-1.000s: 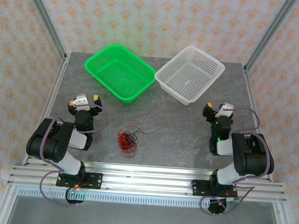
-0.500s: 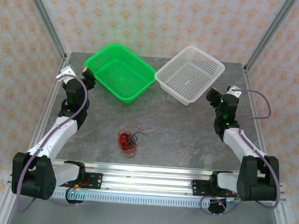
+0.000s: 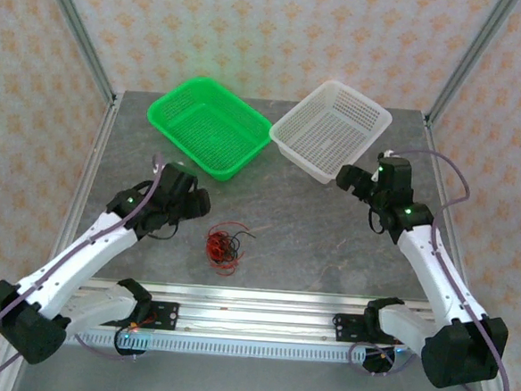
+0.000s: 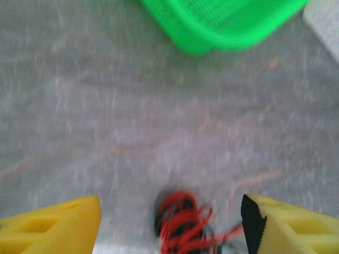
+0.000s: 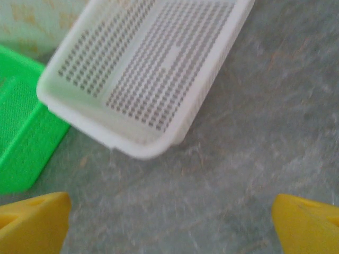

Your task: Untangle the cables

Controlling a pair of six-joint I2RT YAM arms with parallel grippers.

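Grey stone-look table (image 3: 311, 239), walled on three sides by pale patterned panels, with metal frame posts at the far corners. Aluminium rail (image 3: 261, 316) along the near edge carries both arm bases.

Baskets at the far side: green basket (image 3: 210, 125) left of centre, white basket (image 3: 332, 129) right of centre, their near corners touching or almost touching. Both look empty from above.

Left arm (image 3: 77, 254) is stretched low and diagonally from its base toward the table's middle. Right arm (image 3: 430, 261) reaches up and inward, its wrist close to the near corner of the white basket.

Left gripper (image 3: 195, 203): jaws apart, nothing clamped. Its wrist camera, which is blurred, shows the two yellow fingers (image 4: 53, 227) at the bottom corners with a clear gap between them. The tangle lies on the table in that gap at the lower edge of the view, and the green basket's edge is at the top.

Right gripper (image 3: 347, 177): jaws spread wide, nothing held. Its wrist camera shows yellow fingertips (image 5: 32, 222) at the far bottom corners, with bare table between them and the white basket just beyond.

The cables (image 3: 223, 247) are one small knot of thin red and black wires. They lie flat on the table near the front centre, just right of the left gripper, untouched, and well apart from both baskets and the right gripper. One loose end trails right.
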